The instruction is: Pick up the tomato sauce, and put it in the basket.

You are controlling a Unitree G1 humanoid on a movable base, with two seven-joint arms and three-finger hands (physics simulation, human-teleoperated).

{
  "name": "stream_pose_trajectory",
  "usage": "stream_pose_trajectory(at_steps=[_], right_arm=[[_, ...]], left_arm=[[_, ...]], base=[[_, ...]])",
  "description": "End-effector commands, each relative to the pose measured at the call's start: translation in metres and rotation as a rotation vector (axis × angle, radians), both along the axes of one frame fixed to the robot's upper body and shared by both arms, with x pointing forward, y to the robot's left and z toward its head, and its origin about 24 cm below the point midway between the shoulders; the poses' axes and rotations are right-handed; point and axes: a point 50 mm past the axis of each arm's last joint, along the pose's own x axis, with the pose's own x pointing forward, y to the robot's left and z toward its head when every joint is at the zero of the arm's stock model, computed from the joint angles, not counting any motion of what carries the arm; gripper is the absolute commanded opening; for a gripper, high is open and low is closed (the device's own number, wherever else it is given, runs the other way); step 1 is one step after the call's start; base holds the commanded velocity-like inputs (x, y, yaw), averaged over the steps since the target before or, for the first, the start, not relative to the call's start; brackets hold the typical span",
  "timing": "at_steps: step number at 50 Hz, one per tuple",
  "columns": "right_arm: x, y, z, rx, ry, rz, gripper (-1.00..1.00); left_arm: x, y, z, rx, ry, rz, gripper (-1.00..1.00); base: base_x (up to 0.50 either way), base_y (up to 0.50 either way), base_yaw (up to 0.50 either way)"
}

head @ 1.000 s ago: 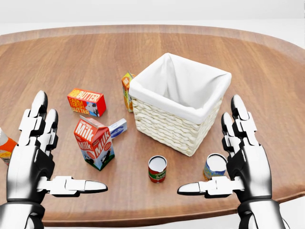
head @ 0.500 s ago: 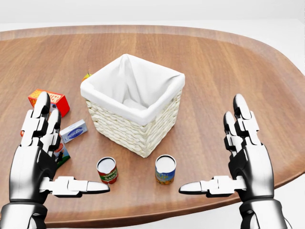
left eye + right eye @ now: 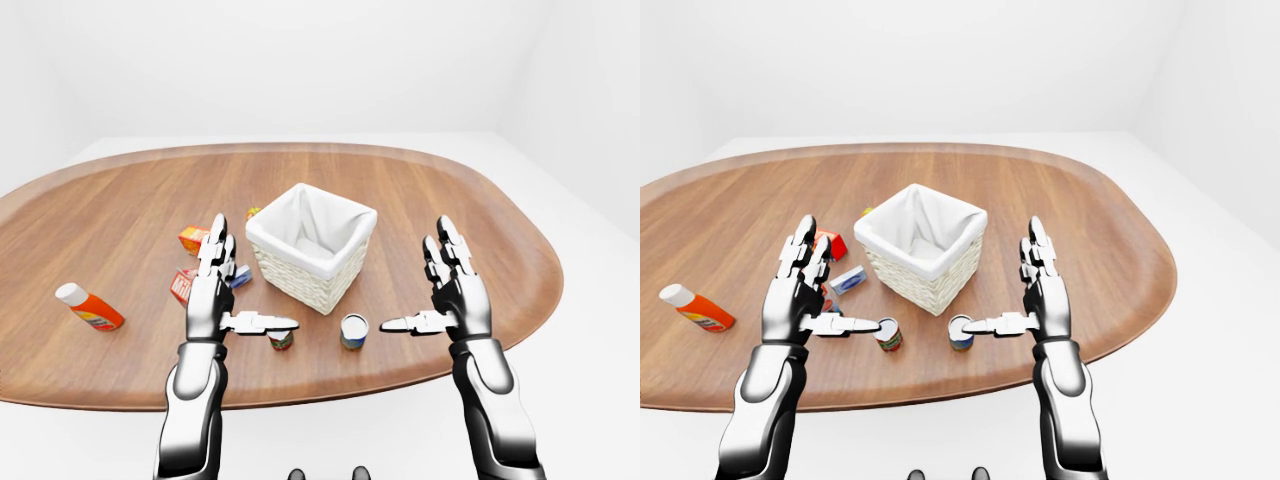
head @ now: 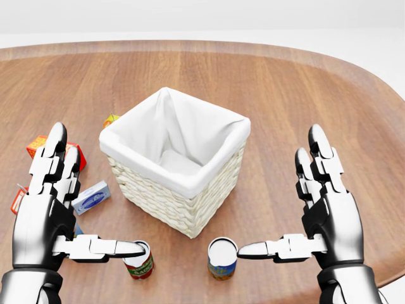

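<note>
Both hands, left hand (image 4: pixel 47 209) and right hand (image 4: pixel 326 206), spread wide, holding nothing; tomato sauce can (image 4: pixel 140 260) now under left thumb after camera shift toward basket (image 4: pixel 174 190).

Basket (image 4: pixel 190 183) mid-table (image 4: pixel 304 95), two cans (image 4: pixel 221 258) below it, cartons (image 4: pixel 93 196) left

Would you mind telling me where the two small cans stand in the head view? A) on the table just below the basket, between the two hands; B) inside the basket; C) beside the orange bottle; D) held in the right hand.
A: the red can and the blue can stand upright on the table below the basket, between the open left hand and right hand, neither grasped.
</note>
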Motion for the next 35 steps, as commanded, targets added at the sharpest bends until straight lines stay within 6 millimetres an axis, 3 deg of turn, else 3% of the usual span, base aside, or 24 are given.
stream_pose_trajectory(at_steps=[1,16,22,35], right_arm=[[0.0009,-0.0008,-0.0024,-0.008,0.011,-0.015,1.0],[-0.0004,-0.0005,0.0006,0.013,-0.004,0.003,1.0],[0.0017,0.0007,-0.0042,-0.017,0.02,-0.012,1.0],[0.004,-0.0017,-0.0041,-0.028,0.021,-0.053,1.0]], left_arm=[[-0.0001,0.0001,-0.0014,0.001,0.006,0.001,1.0],[0.0003,0.0002,-0.001,0.002,0.004,0.001,1.0],[0.0005,0.0005,-0.0015,0.003,0.007,0.001,1.0],[0.0004,0.0001,-0.0026,0.008,0.012,0.001,1.0]], base=[[0.0,0.0,0.0],[0.0,0.0,0.0],[0.47,0.0,0.0],[0.01,0.0,0.0]])
